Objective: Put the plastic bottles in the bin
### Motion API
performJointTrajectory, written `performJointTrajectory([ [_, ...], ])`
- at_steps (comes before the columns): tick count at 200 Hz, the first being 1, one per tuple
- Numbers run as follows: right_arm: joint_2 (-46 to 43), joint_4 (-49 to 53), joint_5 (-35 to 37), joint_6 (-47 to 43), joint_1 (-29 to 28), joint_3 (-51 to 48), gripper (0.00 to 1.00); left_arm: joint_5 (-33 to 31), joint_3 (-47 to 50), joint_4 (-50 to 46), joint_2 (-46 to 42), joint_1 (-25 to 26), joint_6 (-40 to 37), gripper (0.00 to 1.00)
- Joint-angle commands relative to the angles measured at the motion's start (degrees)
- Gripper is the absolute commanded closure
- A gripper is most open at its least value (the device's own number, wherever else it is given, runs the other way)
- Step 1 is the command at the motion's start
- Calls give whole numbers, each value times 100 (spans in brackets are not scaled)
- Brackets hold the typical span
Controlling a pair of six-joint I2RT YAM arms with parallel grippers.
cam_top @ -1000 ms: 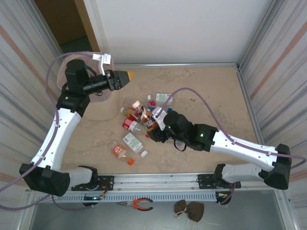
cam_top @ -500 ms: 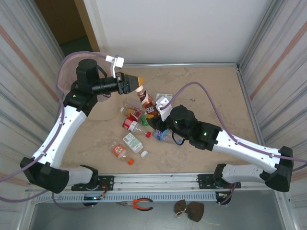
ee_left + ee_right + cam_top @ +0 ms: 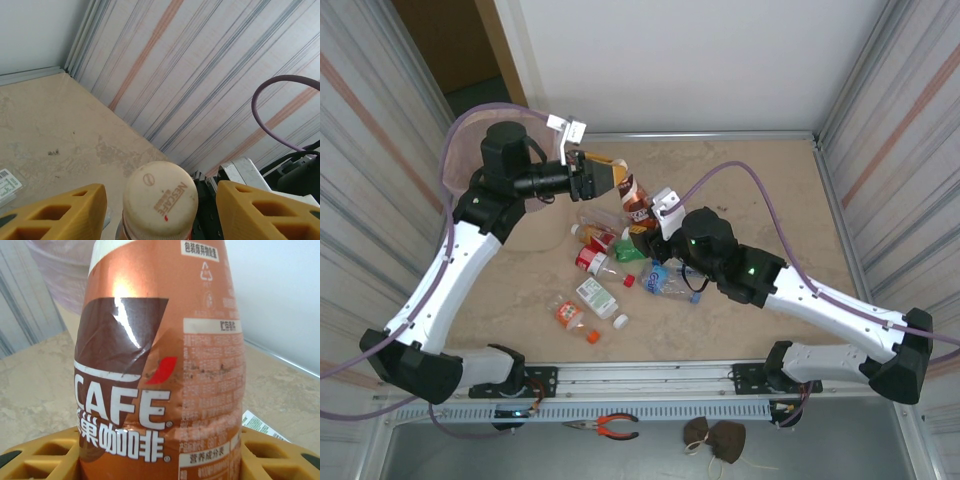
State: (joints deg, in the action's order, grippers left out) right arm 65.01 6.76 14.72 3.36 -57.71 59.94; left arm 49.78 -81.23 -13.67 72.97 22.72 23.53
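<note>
Roughly eight plastic bottles (image 3: 595,297), one pink bin (image 3: 460,140), one pair of pliers (image 3: 605,427), two robot arms (image 3: 450,270).

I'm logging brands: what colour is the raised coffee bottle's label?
The label is coppery brown with a dark brown patch and white lettering; right wrist view.

Coffee bottle (image 3: 160,365): label is gleaming copper-brown, carrying a dark brown patch, white lettering and a red fleck.
Cap (image 3: 160,197): is showing cream with brown print.
My left tool (image 3: 161,192): fingers are showing yellow.
Bin (image 3: 470,130): is glowing translucent pale pink.
Surface (image 3: 760,190): is showing mottled beige.
Walls (image 3: 200,75): are running grey stripes with orange bands.
</note>
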Motion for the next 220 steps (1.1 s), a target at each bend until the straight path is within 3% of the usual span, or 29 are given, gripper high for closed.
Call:
performJointTrajectory([
  [1, 38, -117, -214, -103, 32, 219, 58, 110, -217, -83, 31, 70, -196, 42],
  [42, 112, 69, -347, -130, 23, 297, 58, 109, -297, -48, 82, 137, -190, 60],
  [92, 81, 88, -308, -130, 28, 299, 57, -20, -255, -83, -9, 136, -331, 74],
  [143, -20, 228, -228, -72, 23, 311, 33, -790, -364, -492, -166, 39, -526, 75],
  [172, -244, 229, -96, -39, 24, 186, 28, -1001, -575, -734, -149, -516, -279, 76],
  [220, -572, 289, 168, 12, 32, 10, 26, -892, -910, -776, -195, -2026, 39, 76],
])
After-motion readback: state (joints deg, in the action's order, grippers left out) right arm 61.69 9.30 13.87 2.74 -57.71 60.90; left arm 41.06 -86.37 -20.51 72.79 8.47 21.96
